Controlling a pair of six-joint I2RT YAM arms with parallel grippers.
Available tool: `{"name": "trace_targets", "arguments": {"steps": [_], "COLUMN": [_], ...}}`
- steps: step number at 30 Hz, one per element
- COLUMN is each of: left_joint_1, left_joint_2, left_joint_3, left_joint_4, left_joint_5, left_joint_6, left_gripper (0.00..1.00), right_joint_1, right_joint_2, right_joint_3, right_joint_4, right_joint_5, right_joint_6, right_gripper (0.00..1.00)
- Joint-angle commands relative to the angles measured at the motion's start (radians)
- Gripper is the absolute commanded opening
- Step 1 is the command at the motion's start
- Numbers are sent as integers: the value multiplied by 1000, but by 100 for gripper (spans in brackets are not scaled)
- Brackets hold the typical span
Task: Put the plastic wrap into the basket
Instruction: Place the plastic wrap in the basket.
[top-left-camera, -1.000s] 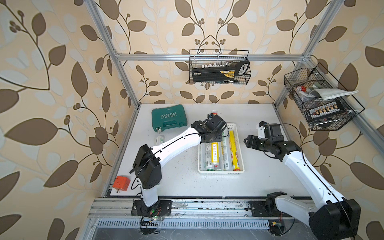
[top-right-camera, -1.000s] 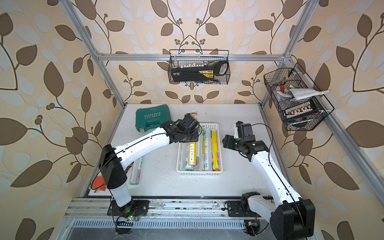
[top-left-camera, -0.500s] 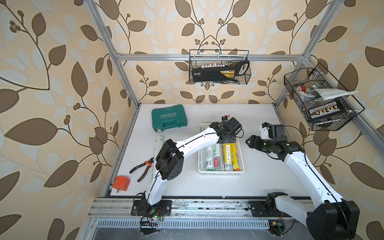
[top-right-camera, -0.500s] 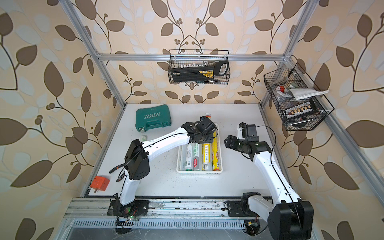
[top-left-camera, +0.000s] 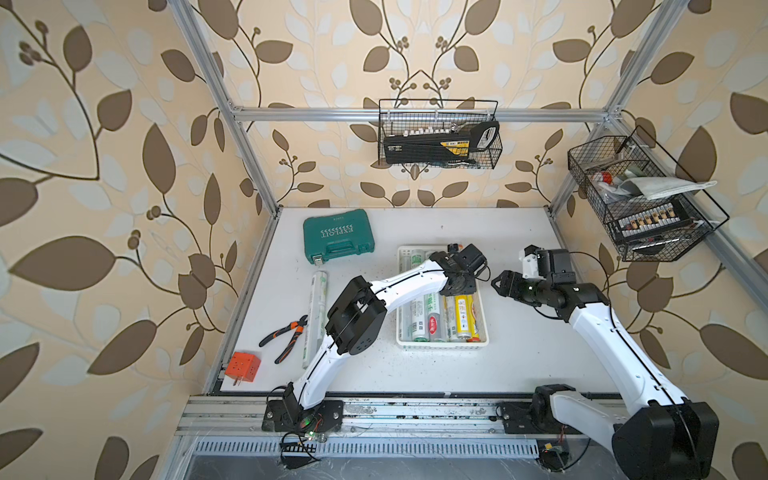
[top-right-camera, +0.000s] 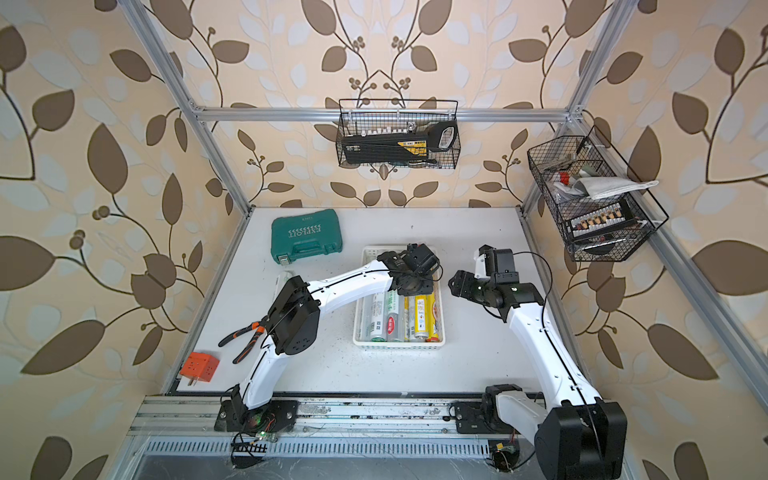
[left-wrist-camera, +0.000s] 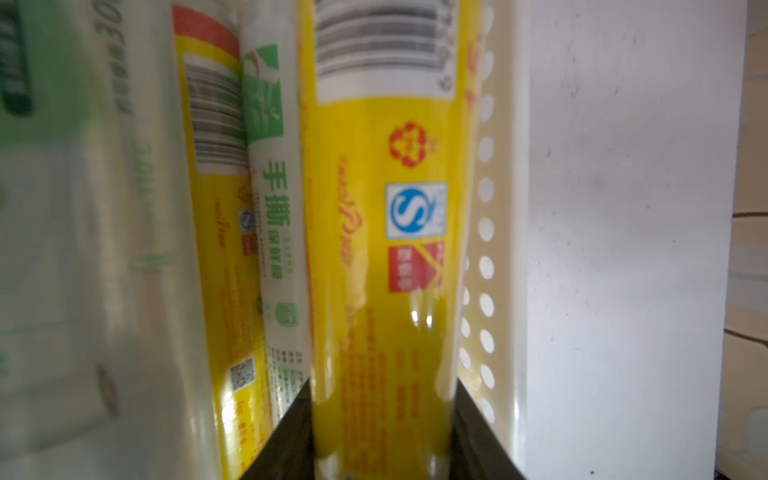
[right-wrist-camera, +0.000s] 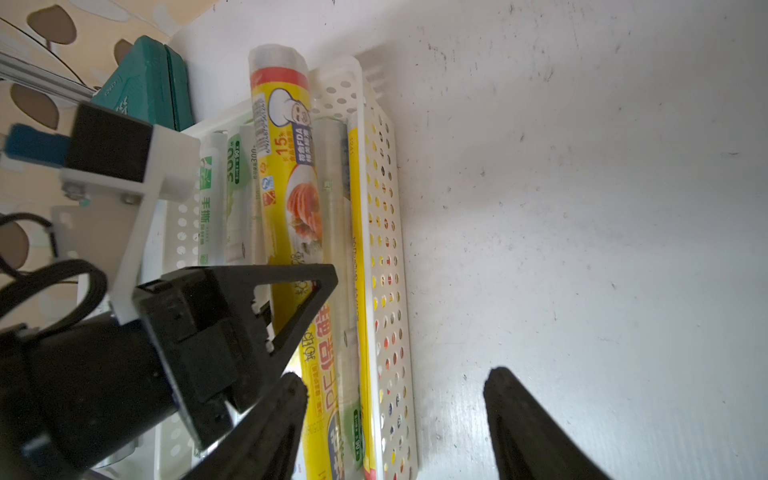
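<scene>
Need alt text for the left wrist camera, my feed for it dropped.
The left gripper is closed on a yellow plastic wrap roll inside the white basket, beside its perforated wall. A green-and-white roll and another yellow roll lie alongside; the white table shows beyond the wall.

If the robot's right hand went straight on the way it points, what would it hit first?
Probably the perforated side wall of the white basket, ahead of the open right hand; depth is unclear, so the table beside it might come first.
</scene>
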Motion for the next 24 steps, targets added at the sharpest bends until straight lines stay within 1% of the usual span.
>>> {"name": "trace_targets", "arguments": {"steps": [1,6,14,16,24], "left_joint_1": [-17,-24,-30,-31,-34], "left_joint_2": [6,12,3,1,-12], "left_joint_3": [52,50,44,44,44], "left_joint_4": [32,30,14,10,1], "left_joint_5": [18,11,-16,-25,-47], "left_joint_6": [-20,-24,-28,-27,-19], "left_gripper": [39,41,53,55,55], "right_joint_1": [-6,-7,-10,-10,-11], "right_joint_2": [3,6,7,8,5], "right_joint_3": [-21,-22,-22,-24,-22], "right_joint_4": [-4,-5,-5,-4,-5], "right_joint_5": [-17,-19,-20,-22,-25], "right_joint_6": [-12,-13,-12,-11,-10], "right_gripper": [71,71,71,71,71]}}
